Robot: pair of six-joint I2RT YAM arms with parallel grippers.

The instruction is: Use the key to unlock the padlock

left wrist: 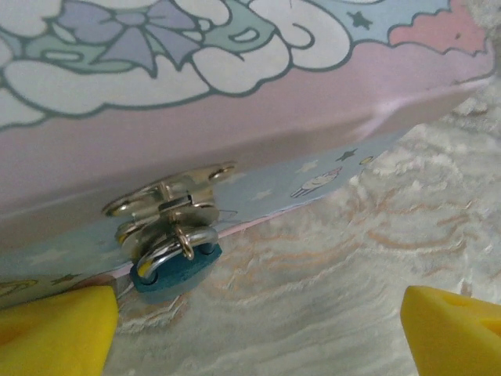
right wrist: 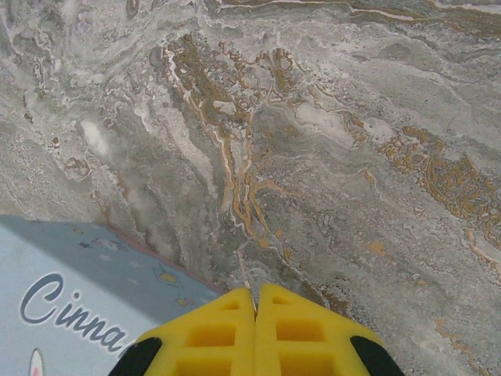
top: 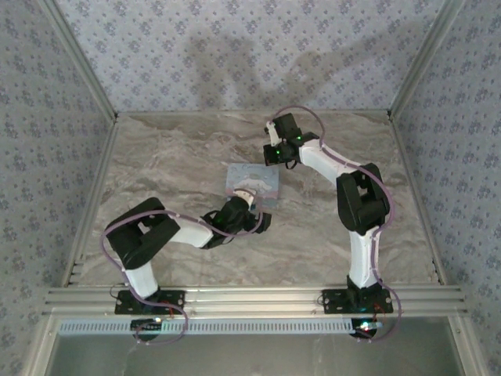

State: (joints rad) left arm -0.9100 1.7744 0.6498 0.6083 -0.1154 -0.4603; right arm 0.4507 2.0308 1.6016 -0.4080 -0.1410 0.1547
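Though hung from clasp of tin, padlock: partly hidden
Left claw: spread, facing padlock
Right claw: pressed together above bench

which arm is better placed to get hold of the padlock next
Left, probably. The left claw is open, with the padlock hanging from the clasp of the tin just ahead of its fingertips. The right claw is shut over the marble table beside the tin.
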